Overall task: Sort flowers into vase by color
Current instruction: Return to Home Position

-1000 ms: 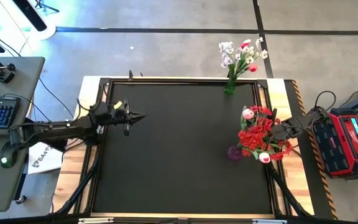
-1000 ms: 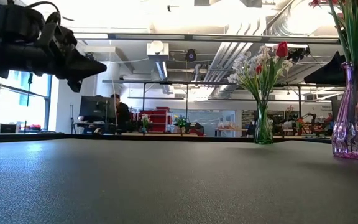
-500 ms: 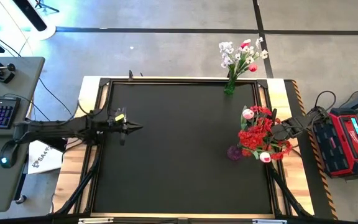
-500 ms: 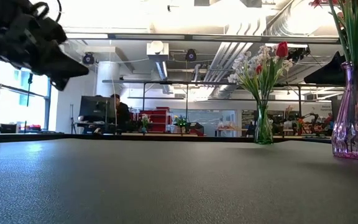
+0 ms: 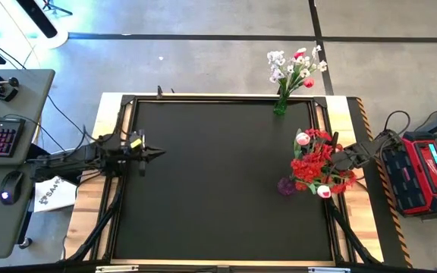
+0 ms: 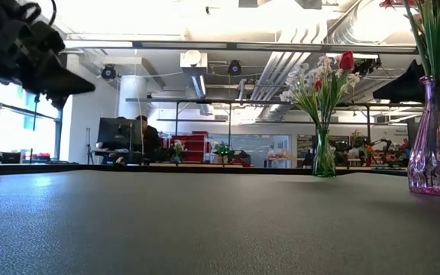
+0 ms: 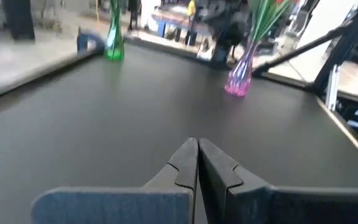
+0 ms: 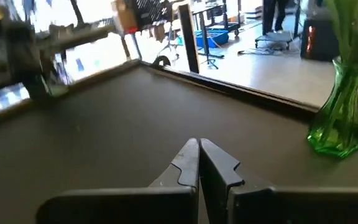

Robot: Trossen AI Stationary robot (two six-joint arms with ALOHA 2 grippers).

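- Big open workshop behind, pipes on the ceiling, a person (image 6: 148, 136) sat at a screen far back. Black table (image 5: 218, 205) in front, wood frame round it.
- Green vase (image 5: 280, 108) at the table's far edge, rt of middle, w/ white-lavender sprigs (image 5: 281, 67) and a red tulip (image 5: 308, 82) in it.
- Violet vase (image 5: 285, 186) nr the rt edge, w/ red blossoms (image 5: 315, 163) plus pink tulips (image 5: 303, 139) in it.
- Left gripper (image 5: 160, 152) at the left edge, raised off the table, fingers pressed together, nothing in them. Well apart from both vases.
- Right gripper (image 8: 199, 155) at the rt edge, fingers closed, empty. From above the red blossoms hide it, so it sits just beside that bunch. The green vase is farther off.
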